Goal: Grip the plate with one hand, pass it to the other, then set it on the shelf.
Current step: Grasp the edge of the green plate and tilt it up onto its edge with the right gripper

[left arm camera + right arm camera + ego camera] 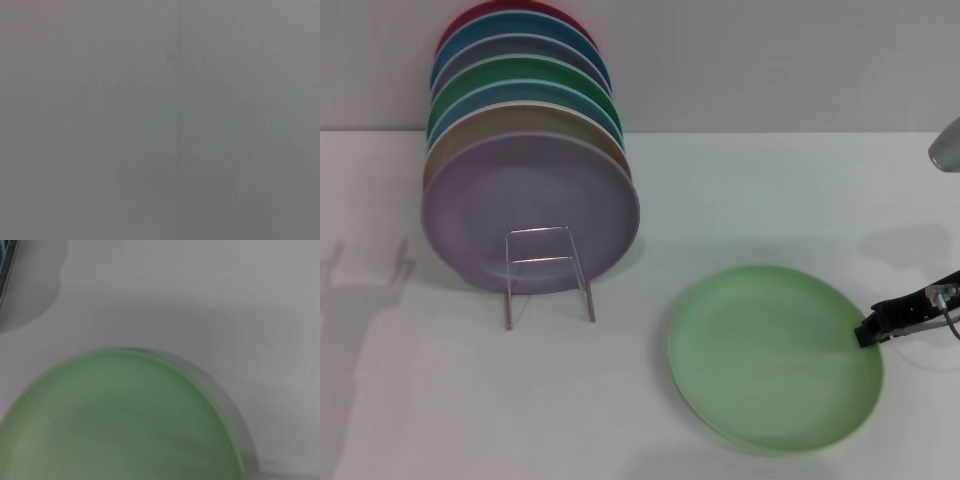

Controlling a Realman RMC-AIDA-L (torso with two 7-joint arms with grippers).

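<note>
**Right gripper reaches the mint plate's rim; rack waits across the table**

The pale mint-green plate (775, 357) lies flat on the white table (740, 190), nearest the camera at about five o'clock in the head view. The right gripper (868, 333) meets the plate's rim at three o'clock; whether its fingers are apart or clamped on the edge cannot be told. Farther back, at ten o'clock, the shelf (548, 273) stands in front of a leaning row of coloured plates (525, 150), its wire loop against the lavender plate (530, 213). The left gripper is not in view. The likely risk: a shallow hold on a thin rim could let the plate pivot or slip on lifting, and a careless approach to the rack could disturb the leaning row.
</note>
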